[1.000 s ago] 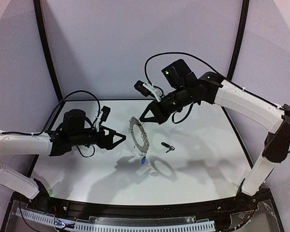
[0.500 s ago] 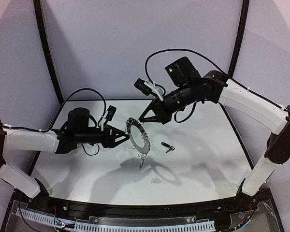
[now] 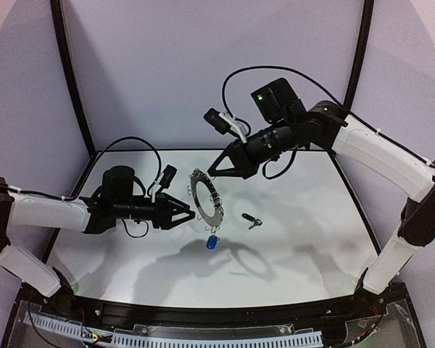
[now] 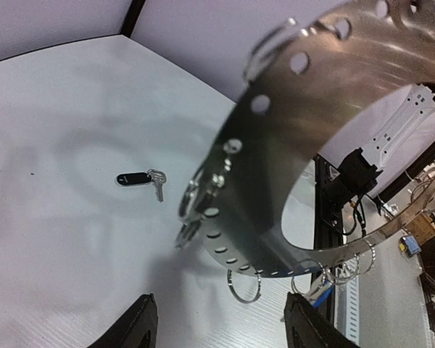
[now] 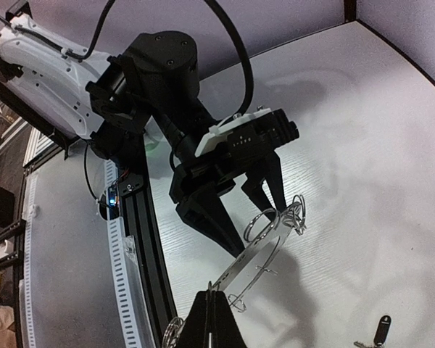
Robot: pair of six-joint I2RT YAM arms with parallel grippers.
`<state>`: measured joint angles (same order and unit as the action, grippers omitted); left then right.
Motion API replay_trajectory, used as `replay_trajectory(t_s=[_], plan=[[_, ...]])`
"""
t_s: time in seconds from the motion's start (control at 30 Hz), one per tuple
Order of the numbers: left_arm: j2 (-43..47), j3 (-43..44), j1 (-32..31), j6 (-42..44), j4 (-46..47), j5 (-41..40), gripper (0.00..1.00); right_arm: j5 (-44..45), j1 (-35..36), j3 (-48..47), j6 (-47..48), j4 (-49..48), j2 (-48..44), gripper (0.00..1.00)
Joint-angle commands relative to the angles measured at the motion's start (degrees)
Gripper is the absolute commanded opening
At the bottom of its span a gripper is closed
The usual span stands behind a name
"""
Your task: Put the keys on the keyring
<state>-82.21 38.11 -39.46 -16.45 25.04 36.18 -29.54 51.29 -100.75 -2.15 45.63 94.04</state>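
Note:
My right gripper [image 3: 213,172] is shut on the top rim of the keyring [image 3: 206,199] and holds it tilted above the table. In the right wrist view the keyring [image 5: 255,251] shows edge-on, pinched at my right gripper [image 5: 214,296]. The blue key [image 3: 212,242] hangs from a wire loop at the ring's bottom. The black key [image 3: 252,221] lies on the table right of the ring, and shows in the left wrist view [image 4: 134,177]. My left gripper [image 3: 189,213] is open and empty, its tips at the ring's lower left rim. The ring [image 4: 275,188] fills the left wrist view above the open gripper [image 4: 221,330].
The white table [image 3: 297,246] has a black rail along its near edge [image 3: 217,313]. Purple walls stand behind and to the sides. Several empty wire loops [image 4: 244,284] hang from the ring's rim.
My left gripper has moved right, up to the ring's lower rim. My right gripper has shifted slightly up and right with the ring. The blue key has swung.

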Motion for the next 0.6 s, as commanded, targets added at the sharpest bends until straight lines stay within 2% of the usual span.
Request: replay_trajectory(t_s=[0.0, 0.13, 0.33, 0.57], plan=[[1.6, 1.1, 0.0, 4.8, -2.5, 6.7, 0.6, -0.2, 0.5, -4.3, -4.0, -1.2, -2.1, 0.0], [3.6, 3.9, -0.1, 9.7, -8.5, 8.5, 0.62, -1.1, 0.5, -7.4, -5.5, -0.3, -1.3, 0.0], [6.8, 2.0, -0.2, 12.8, -4.4, 7.5, 0.6, -3.1, 0.5, -11.0, -9.6, -1.0, 0.0, 0.0], [6.4, 2.1, -0.2, 14.3, -1.9, 3.8, 0.55, -7.8, 0.5, -11.0, -12.4, -4.1, 0.3, 0.0]])
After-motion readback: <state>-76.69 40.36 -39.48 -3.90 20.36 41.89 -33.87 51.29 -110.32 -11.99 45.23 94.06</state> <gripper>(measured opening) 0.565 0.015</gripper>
